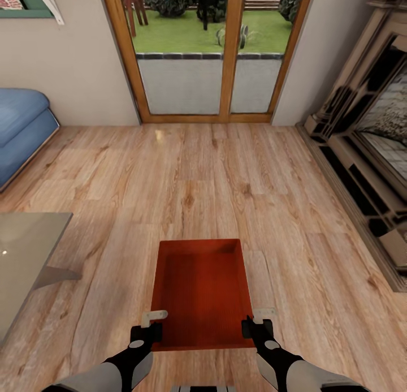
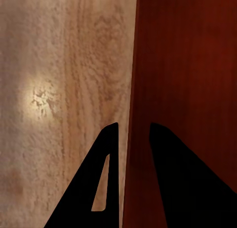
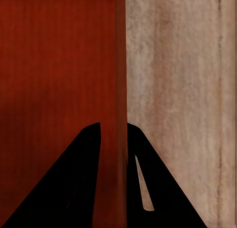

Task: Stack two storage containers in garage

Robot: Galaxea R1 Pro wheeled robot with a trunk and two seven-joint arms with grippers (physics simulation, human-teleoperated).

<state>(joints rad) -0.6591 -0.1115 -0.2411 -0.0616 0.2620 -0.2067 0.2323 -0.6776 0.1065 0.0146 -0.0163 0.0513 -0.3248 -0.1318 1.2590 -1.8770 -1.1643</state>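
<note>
storage container (image 1: 202,293) (orange-red) gripped by left gripper (image 1: 148,328) and right gripper (image 1: 255,324).

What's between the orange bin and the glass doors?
Only bare wood floor lies between the bin and the glass doors, as the head view shows.

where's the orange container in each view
Head view: storage container low centre on the wood floor, between both claws.
Left wrist view: its wall sits between the left claw fingers.
Right wrist view: its wall between the right claw fingers.
Shared landmark: the wood floor.
</note>
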